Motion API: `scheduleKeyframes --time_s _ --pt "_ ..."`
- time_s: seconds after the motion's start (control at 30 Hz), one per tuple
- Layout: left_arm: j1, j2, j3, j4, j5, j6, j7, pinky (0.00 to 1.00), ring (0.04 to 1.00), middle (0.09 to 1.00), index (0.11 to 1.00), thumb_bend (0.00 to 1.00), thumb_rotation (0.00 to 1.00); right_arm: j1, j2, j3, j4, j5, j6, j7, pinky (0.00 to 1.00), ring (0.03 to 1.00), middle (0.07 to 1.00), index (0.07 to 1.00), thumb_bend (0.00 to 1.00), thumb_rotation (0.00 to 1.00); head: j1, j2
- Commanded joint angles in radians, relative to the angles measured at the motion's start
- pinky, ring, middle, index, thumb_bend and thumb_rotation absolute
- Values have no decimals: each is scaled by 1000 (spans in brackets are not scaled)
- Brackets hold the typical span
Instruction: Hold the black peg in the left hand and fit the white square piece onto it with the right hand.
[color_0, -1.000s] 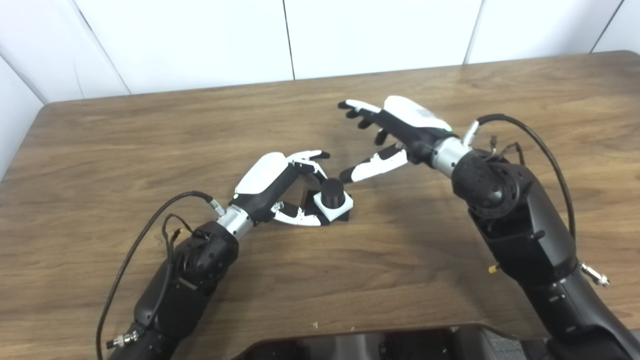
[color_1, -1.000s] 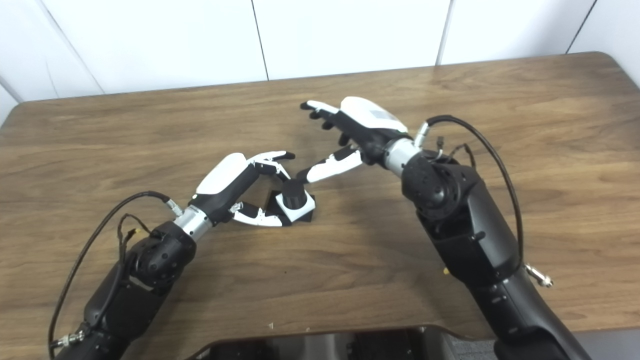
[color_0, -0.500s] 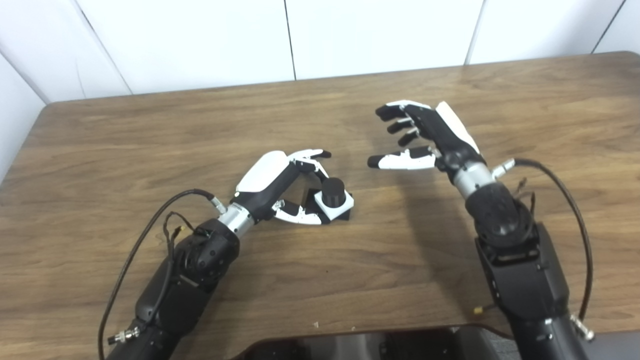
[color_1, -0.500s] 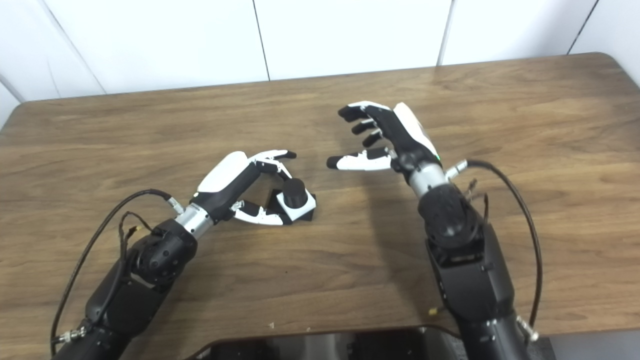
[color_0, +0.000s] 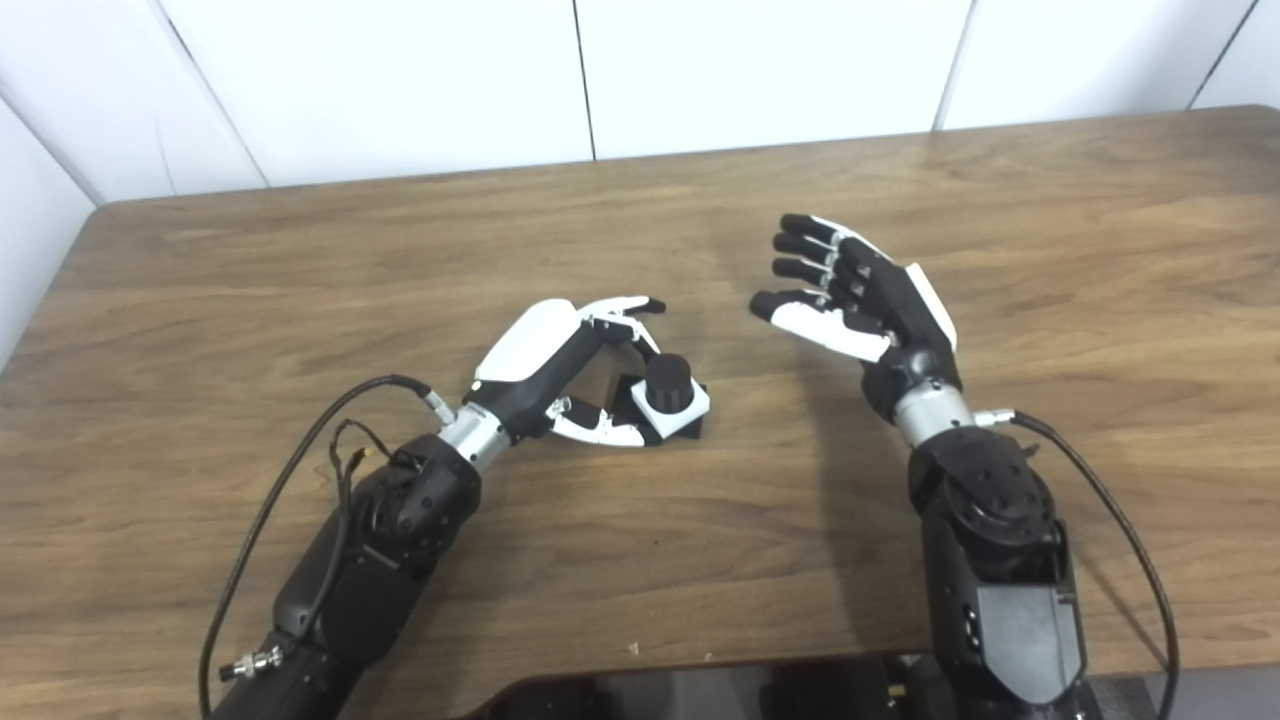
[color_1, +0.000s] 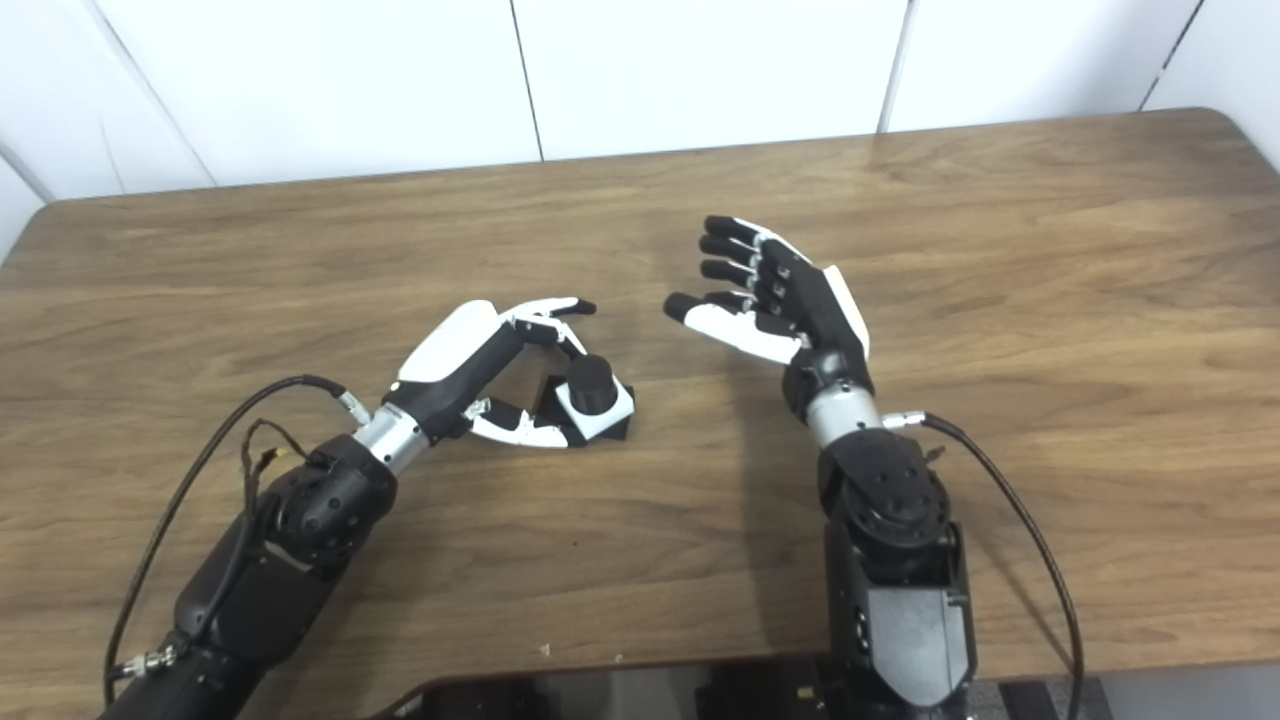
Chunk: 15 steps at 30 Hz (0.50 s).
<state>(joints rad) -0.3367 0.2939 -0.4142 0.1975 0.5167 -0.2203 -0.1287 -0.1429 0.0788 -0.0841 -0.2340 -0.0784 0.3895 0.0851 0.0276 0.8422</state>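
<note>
Wooden table (color_0: 300, 250), white panelled wall behind.

Peg (color_0: 667, 377): black, round, upright, standing through the white square (color_0: 672, 405). The square is seated around the peg's base, tilted a little, with a black base part showing under its near and left edges. The assembly rests on the table near the middle.

Left hand (color_0: 560, 365): palm down, curled around the assembly from the left. Thumb (color_0: 600, 432) lies along the near left side of the square, touching it or just beside it; cannot tell which. Fingers (color_0: 625, 308) arch over the far side, tips ending above and beyond the peg, not visibly pressing on it. Firm grip not confirmed; hand reads as a loose cradle, not clamped.

Right hand (color_0: 860, 305): to the right of the peg, apart from it, raised off the table. Palm faces left and up, fingers spread and extended, thumb pointing toward the peg. It holds nothing.

Cables loop from both wrists; the left one trails over the table
</note>
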Motion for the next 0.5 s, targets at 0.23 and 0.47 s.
scheduleKeyframes --time_s 0.23,0.47 --pt "118 8 55 -58 -124 125 -96 746 873 911 995 992 462 -5 -1 31 -28 30 -15 -36 677 787 783 753 722 197 1 -5" --pt "229 -61 177 -158 -278 130 -30 718 830 878 883 763 418 4 -18 38 -25 46 -24 -41 690 790 785 750 725 188 8 -17"
